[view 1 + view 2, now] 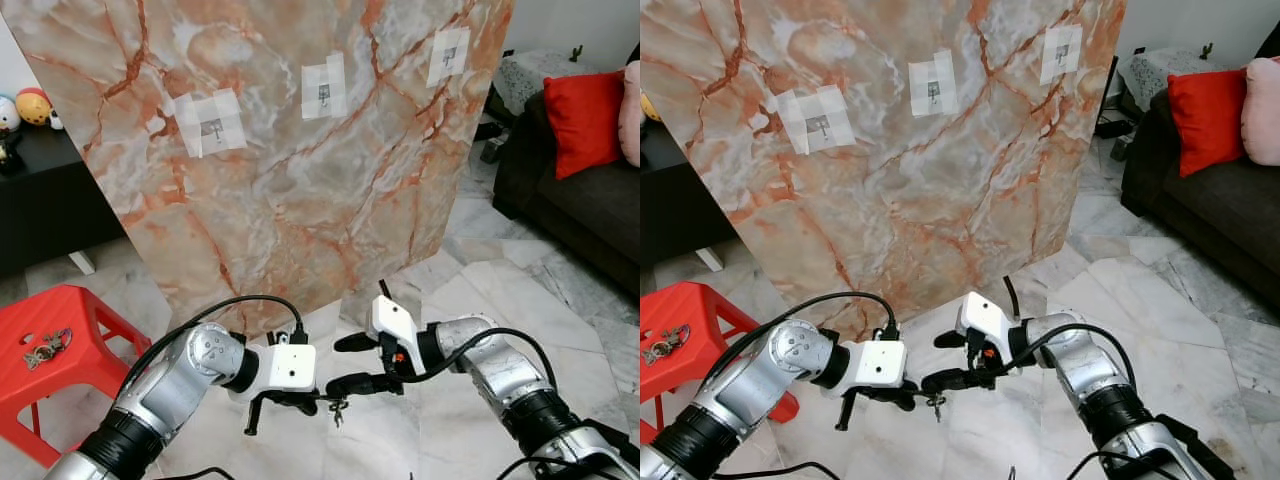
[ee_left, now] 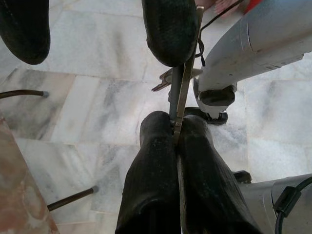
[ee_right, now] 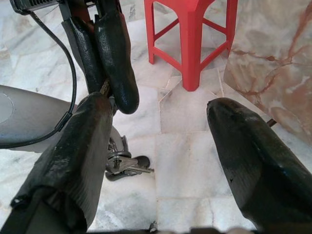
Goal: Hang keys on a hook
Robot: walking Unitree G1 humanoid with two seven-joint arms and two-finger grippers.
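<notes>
A small bunch of keys [image 1: 338, 408] hangs low over the marble floor, pinched by its ring in my left gripper [image 1: 312, 402], which is shut on it. In the left wrist view the two black pads [image 2: 156, 146] press on a thin metal strip. My right gripper [image 1: 347, 364] is open, facing the left one, and one of its fingers [image 3: 73, 161] lies right beside the left fingertips, above the dangling keys [image 3: 122, 165]. Three small hooks, each under white tape, sit on the leaning marble board: left hook [image 1: 212, 126], middle hook [image 1: 323, 93], right hook [image 1: 449, 53].
A red plastic stool [image 1: 75, 310] stands at my left with another bunch of keys [image 1: 45, 348] on its seat. A dark sofa [image 1: 590, 210] with a red cushion [image 1: 585, 120] is at the right. A black low cabinet [image 1: 45, 200] stands behind the board at the left.
</notes>
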